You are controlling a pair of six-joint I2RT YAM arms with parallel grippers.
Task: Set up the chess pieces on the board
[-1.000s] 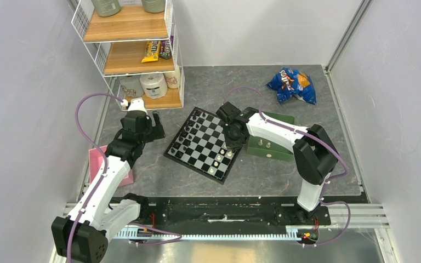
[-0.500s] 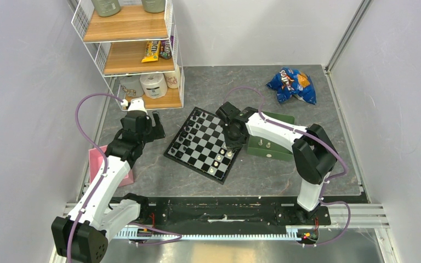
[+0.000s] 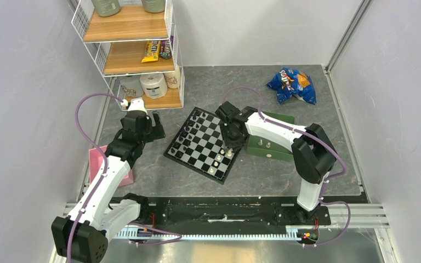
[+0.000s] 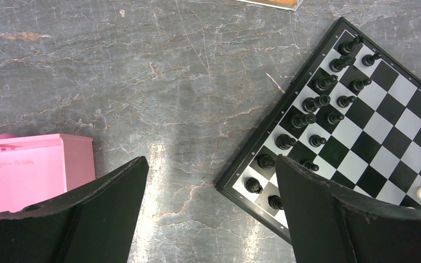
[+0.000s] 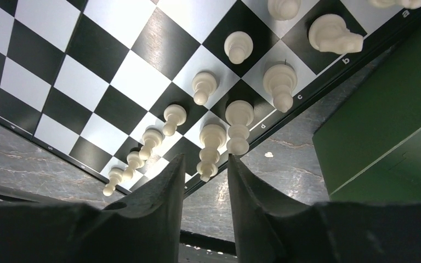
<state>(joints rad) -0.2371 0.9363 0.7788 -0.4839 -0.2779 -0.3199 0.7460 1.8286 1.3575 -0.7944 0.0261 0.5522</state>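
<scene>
The board (image 3: 200, 145) lies tilted in the middle of the table, with black pieces (image 3: 189, 131) along its far-left side and cream chess pieces (image 3: 219, 159) along its near-right side. My right gripper (image 3: 231, 143) hovers over that cream row. In the right wrist view its jaws (image 5: 207, 159) are open a little, and the top of a tall cream piece (image 5: 212, 142) that stands on the board's (image 5: 115, 82) edge square pokes up between the tips. My left gripper (image 3: 156, 129) is open and empty over bare table left of the board (image 4: 394, 109).
A green tray (image 3: 274, 145) with a few cream pieces (image 3: 260, 143) sits right of the board. A pink box (image 3: 96, 164) lies at the left, a wire shelf rack (image 3: 131, 49) at the back left, and a blue chip bag (image 3: 291, 85) at the back right.
The right gripper's jaws have parted around the tall cream piece, and its hand has stayed in place. The left arm has not moved.
</scene>
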